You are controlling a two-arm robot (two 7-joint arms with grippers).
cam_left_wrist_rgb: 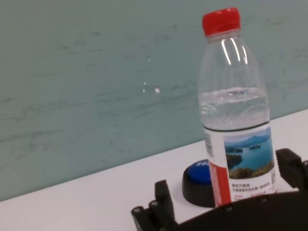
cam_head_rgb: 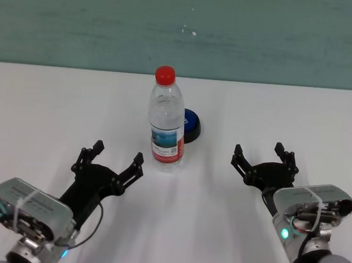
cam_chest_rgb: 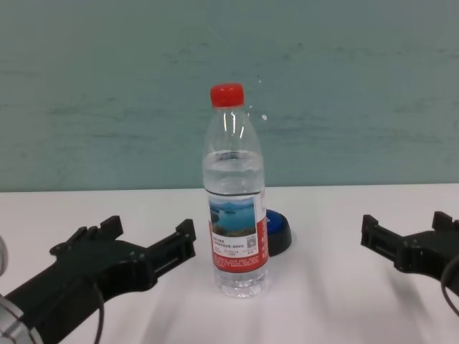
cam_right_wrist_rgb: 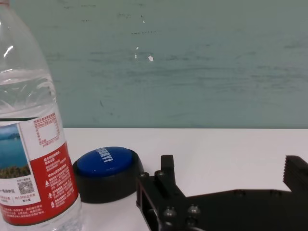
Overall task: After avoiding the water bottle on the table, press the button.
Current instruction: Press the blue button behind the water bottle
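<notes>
The water bottle stands upright at the middle of the white table, clear with a red cap and a lake label; it also shows in the chest view. Directly behind it sits the button, a low blue dome on a dark base, partly hidden by the bottle and better seen in the right wrist view. My left gripper is open near the table's front left, short of the bottle. My right gripper is open at the front right, with nothing between its fingers.
A teal wall runs along the table's far edge. Bare white tabletop lies to either side of the bottle and between the two arms.
</notes>
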